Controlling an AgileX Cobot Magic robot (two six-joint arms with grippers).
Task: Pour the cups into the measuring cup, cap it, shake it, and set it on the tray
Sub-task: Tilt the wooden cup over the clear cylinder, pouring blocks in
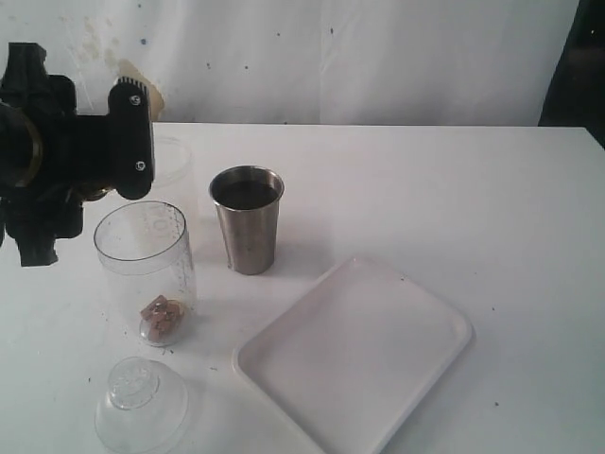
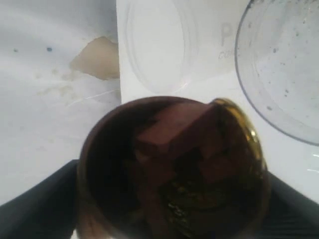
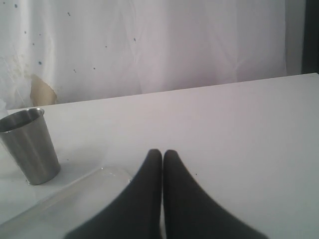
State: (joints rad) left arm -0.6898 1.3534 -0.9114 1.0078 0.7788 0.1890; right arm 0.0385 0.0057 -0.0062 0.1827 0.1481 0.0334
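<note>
My left gripper [image 2: 172,209] is shut on the brown-gold bowl-like cup [image 2: 172,169], which fills the left wrist view and holds reddish-brown blocks. In the exterior view this arm [image 1: 66,151] hangs above and left of the clear measuring cup [image 1: 144,270], whose bottom holds a few brown pieces. The measuring cup's rim [image 2: 279,74] shows beside the bowl. The frosted cup [image 2: 154,47] stands behind. The steel tumbler [image 1: 248,219] stands upright with dark contents. The white tray [image 1: 354,355] lies empty at the front right. My right gripper [image 3: 162,152] is shut on nothing, over the table by the tray's corner [image 3: 65,199].
The clear domed lid [image 1: 140,405] lies on the table in front of the measuring cup. A white backdrop with a torn tan patch [image 2: 97,57] runs behind the table. The steel tumbler [image 3: 30,147] stands beyond the tray from the right gripper.
</note>
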